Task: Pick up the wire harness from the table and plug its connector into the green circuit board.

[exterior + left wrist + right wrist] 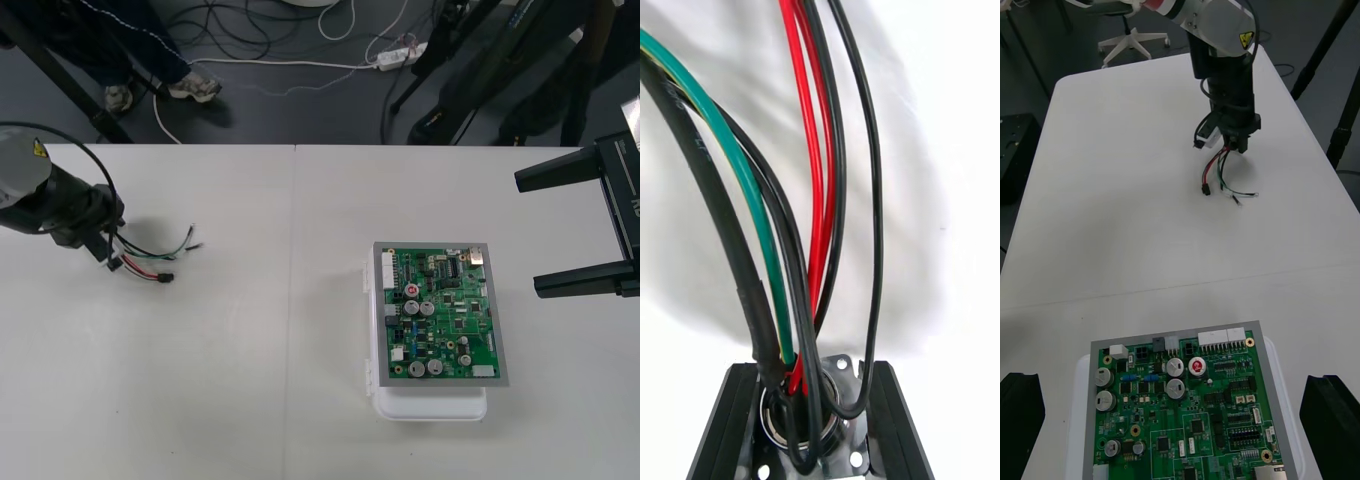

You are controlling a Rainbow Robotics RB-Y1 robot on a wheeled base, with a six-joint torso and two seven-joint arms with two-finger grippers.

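Worktop (250, 400): plain, light.
Left hand (100, 240): at 9 o'clock, clenched on harness (150, 262) socket (809, 420); wires (160, 250) trail toward 4 o'clock.
Circuit board (440, 312): at 3 o'clock from harness, well apart.
Right hand (530, 232): released, beside board.

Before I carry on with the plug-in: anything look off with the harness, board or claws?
Nothing stands out. The left claw is shut on the harness at its socket, with the plug trailing loose. The board sits flat on its base, with the right claw open beside it.
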